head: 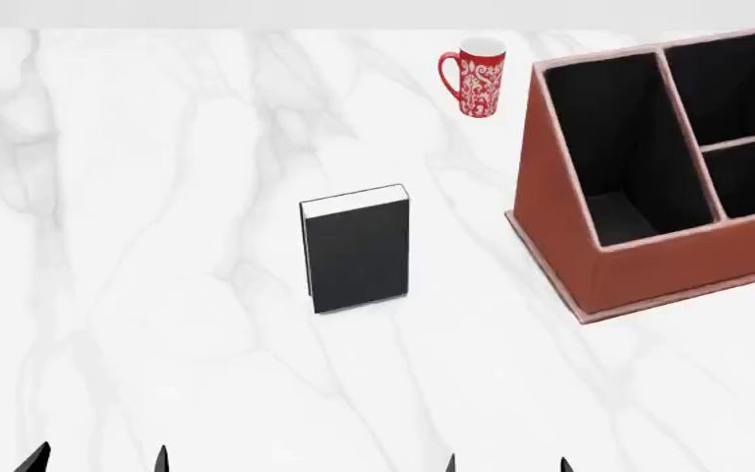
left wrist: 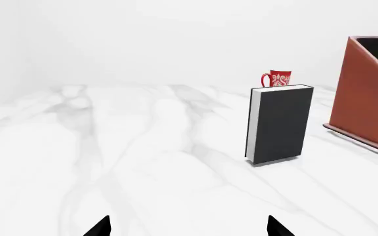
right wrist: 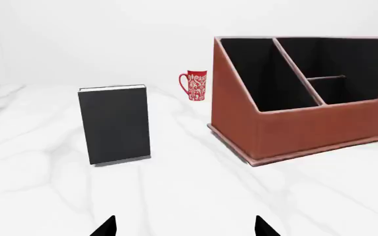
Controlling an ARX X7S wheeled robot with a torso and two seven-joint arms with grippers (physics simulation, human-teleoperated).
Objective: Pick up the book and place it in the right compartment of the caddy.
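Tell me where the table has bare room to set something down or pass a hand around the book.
Widest bare marble lies on the left arm's side of the book, and between it and both grippers. A narrower clear lane separates book and caddy. Tightest spot: behind, between mug and the caddy's slanted side.

Book [head: 357, 251] stands upright on the bench [head: 154, 246], near its middle. Caddy [head: 613, 265] sits to the book's right, apart from it, slanted side facing the book. Mug [head: 476, 79] stands behind both, further back on the bench, between them and just left of the caddy's rear corner. Left pincer [head: 95, 460] and right pincer [head: 506, 464] sit at the near edge, before the book, touching nothing.
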